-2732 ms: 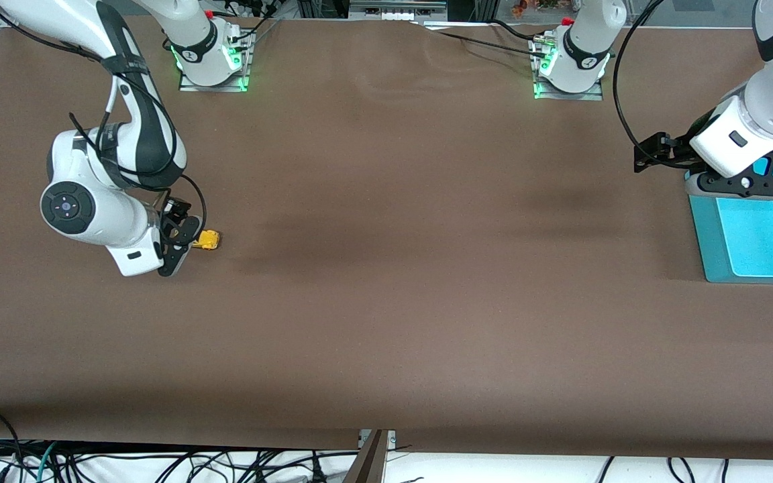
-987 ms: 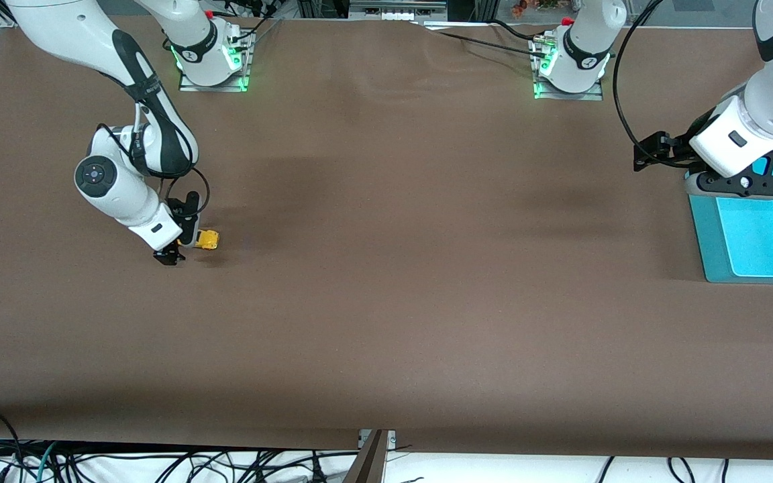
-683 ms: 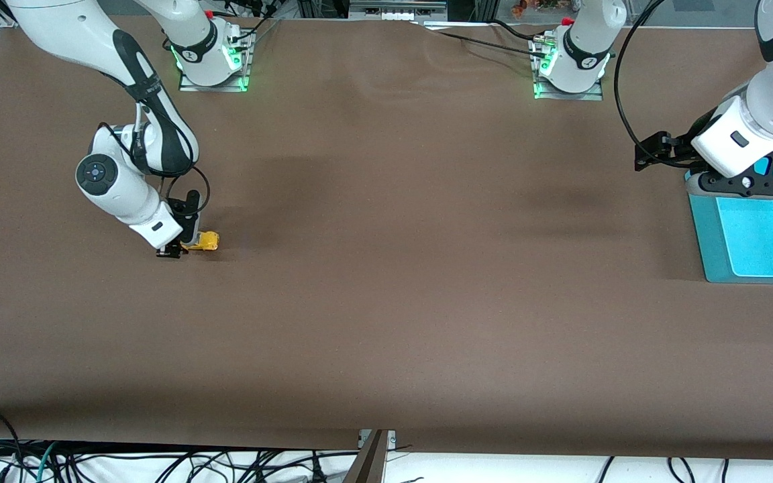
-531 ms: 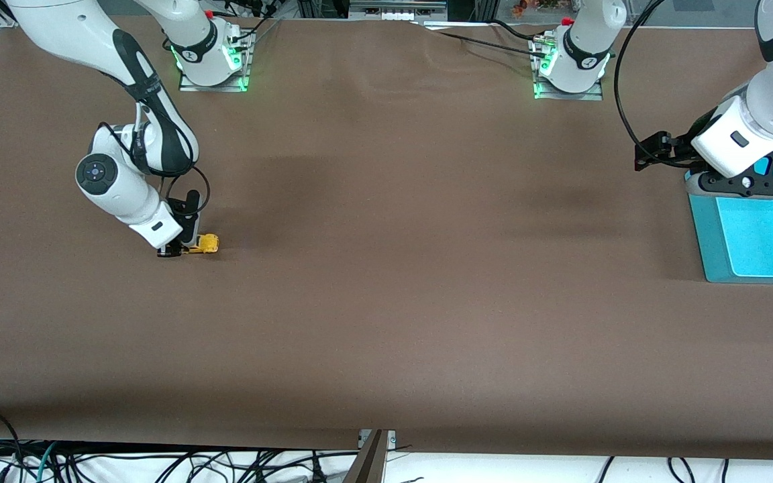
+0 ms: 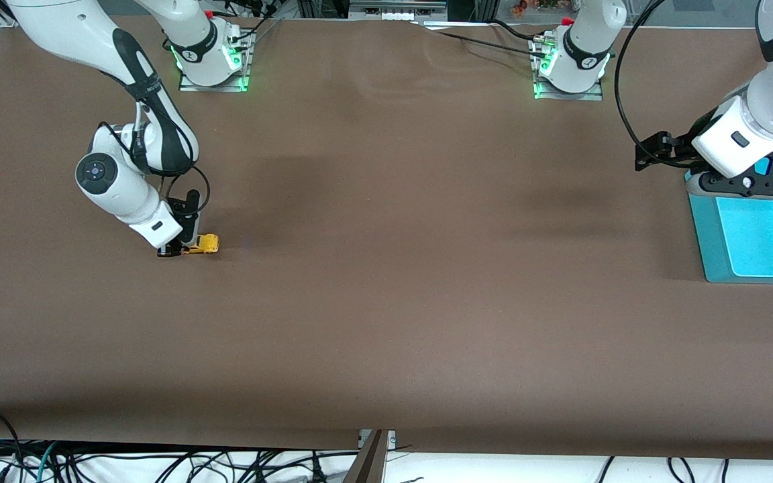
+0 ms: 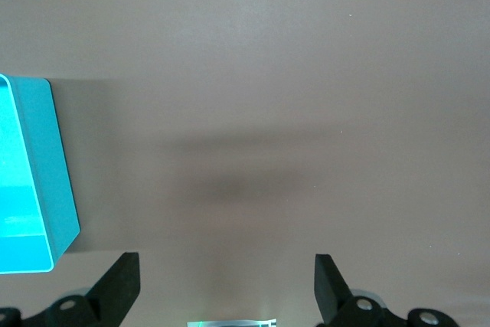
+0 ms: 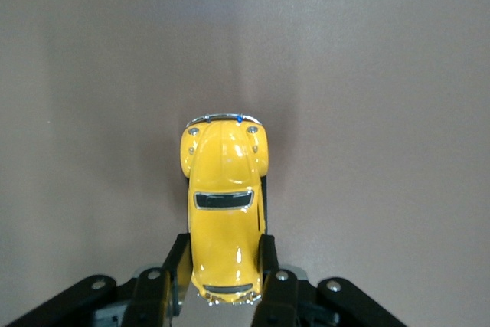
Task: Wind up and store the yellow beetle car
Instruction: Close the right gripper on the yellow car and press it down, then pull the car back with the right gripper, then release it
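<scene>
The yellow beetle car (image 5: 202,245) (image 7: 223,210) sits on the brown worktop (image 5: 386,268) at the frame's left-centre, the right gripper (image 5: 175,249) (image 7: 222,281) fingers (image 7: 173,275) clamped against its rear sides. The left gripper (image 5: 741,184) (image 6: 227,290) waits spread wide over the turquoise bin's (image 5: 708,241) (image 6: 55,189) upper rim at the frame's right edge.

Car (image 5: 202,246) on table (image 5: 386,302) toward right arm's end; bin (image 5: 752,231) toward left's.

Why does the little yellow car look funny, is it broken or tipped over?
Nothing stands out. The yellow beetle car sits upright on the table, undamaged, its rear pinched by the right gripper. The left gripper waits open beside the teal bin.
</scene>
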{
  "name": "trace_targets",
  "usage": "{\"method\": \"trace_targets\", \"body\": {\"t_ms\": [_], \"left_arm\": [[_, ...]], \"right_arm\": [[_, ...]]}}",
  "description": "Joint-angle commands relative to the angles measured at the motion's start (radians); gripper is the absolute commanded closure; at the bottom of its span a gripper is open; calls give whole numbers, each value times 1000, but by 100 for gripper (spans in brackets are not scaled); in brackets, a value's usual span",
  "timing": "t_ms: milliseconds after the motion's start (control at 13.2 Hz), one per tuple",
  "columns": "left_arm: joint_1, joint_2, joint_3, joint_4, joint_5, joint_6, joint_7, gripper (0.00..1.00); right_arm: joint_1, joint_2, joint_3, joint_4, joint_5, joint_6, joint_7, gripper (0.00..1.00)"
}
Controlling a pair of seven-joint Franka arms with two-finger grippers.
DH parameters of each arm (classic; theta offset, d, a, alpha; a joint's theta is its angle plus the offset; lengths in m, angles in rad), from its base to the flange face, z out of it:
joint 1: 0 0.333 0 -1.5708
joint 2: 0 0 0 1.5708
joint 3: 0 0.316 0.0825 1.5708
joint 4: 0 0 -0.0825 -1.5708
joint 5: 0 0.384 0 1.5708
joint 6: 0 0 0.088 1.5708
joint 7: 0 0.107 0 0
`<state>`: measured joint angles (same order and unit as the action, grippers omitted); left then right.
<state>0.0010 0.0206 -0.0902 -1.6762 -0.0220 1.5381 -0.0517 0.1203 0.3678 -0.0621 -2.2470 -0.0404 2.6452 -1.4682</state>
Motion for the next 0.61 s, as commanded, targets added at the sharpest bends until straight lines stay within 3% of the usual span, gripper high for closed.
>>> {"method": "trace_targets", "body": {"t_ms": [0,531], "left_arm": [[5,12,1,29,-24,-23,3,0],[5,12,1,29,-24,-23,3,0]], "right_arm": [[-72,17,5,-28,8,38,-64,67],[-296,68,8,4,5,101,-283,65]]}}
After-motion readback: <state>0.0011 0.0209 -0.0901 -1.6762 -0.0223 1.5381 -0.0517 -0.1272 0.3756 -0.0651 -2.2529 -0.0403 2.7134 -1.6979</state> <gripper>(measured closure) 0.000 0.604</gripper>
